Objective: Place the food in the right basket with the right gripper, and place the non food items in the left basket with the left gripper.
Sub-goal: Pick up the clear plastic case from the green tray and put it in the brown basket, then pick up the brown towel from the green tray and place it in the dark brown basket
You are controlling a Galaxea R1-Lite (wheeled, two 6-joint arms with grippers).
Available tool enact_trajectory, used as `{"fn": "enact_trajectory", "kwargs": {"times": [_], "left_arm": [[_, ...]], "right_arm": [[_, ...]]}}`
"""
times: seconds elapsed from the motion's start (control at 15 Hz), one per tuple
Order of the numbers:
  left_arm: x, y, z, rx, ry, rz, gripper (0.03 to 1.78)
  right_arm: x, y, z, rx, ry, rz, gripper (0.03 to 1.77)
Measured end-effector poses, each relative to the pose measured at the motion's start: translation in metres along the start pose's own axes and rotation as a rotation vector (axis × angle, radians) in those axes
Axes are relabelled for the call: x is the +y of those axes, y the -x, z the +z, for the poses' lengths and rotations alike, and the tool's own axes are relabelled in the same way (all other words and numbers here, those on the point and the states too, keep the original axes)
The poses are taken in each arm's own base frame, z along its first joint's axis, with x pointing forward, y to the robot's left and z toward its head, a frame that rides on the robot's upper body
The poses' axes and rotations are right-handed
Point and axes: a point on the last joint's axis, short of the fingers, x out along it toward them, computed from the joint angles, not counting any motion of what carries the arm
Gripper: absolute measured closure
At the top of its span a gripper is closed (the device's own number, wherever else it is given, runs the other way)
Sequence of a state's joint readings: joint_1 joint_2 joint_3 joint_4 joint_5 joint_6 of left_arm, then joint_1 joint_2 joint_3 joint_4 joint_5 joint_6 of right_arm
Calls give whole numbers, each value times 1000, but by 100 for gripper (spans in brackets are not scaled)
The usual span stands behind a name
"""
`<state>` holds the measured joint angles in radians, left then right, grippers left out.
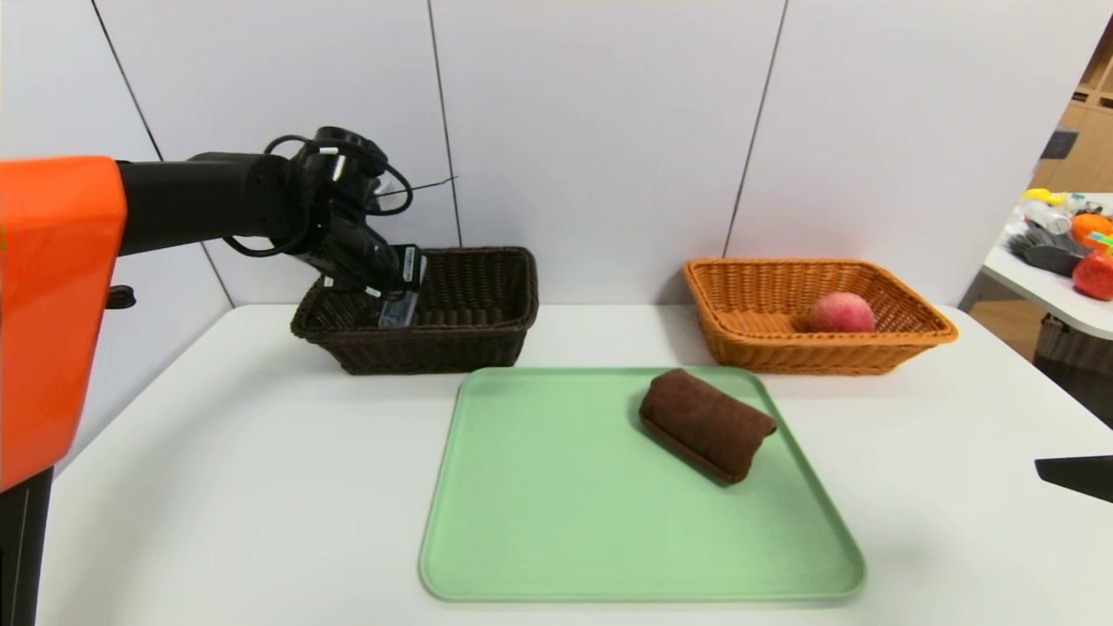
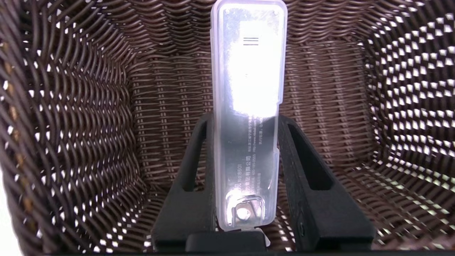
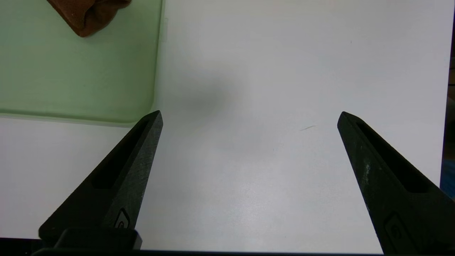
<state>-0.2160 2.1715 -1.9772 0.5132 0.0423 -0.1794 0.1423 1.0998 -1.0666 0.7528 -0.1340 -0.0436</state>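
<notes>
"What have you got on the left?"

"My left gripper (image 2: pixel 246 121) is closed on a clear plastic case (image 2: pixel 245 142) with small printed text, one finger against each long side. I have it at the dark brown wicker basket (image 1: pixel 426 352), the left one, with the case over the woven floor."

"And the right?"

"I have my right gripper (image 3: pixel 250 119) idle over the white table (image 3: pixel 249 185), near a corner of the green tray (image 1: pixel 643 522). Its jaws stand wide apart with nothing between them."

"Anything on that tray?"

"A folded dark brown cloth (image 1: pixel 709 426). From the head camera I see it toward the tray's far right corner, lying at a slant."

"Where's the food?"

"One reddish-pink peach (image 1: pixel 842 313), sitting in the orange-brown wicker basket (image 1: pixel 817 352) on the right, toward that basket's right side. Both baskets stand beyond the tray, near the white wall panels (image 1: pixel 600 130)."

"What's off to the side?"

"On my far right, another table (image 1: pixel 1056 300) carries a red fruit (image 1: pixel 1096 276) and an orange one (image 1: pixel 1089 229), among other items."
</notes>
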Motion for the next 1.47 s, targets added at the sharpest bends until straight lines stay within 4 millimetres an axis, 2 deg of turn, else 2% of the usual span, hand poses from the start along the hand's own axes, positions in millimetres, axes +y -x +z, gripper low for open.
{"fn": "enact_trajectory", "kwargs": {"times": [0.47,0.8,1.07,1.27,1.47], "left_arm": [[2,-10,-4,23,3,9,125],[2,-11,-4,22,0,10,74],[2,-8,-3,16,1,9,48],[-7,15,4,-28,-17,-16,36],[-41,58,9,-97,-95,-96,28]], "right_arm": [[0,0,0,2,2,-2,10],[0,-2,-2,11,2,-1,10],[0,-3,-2,16,3,-1,10],[1,-4,-3,20,6,4,10],[1,-4,-3,21,8,7,10]]}}
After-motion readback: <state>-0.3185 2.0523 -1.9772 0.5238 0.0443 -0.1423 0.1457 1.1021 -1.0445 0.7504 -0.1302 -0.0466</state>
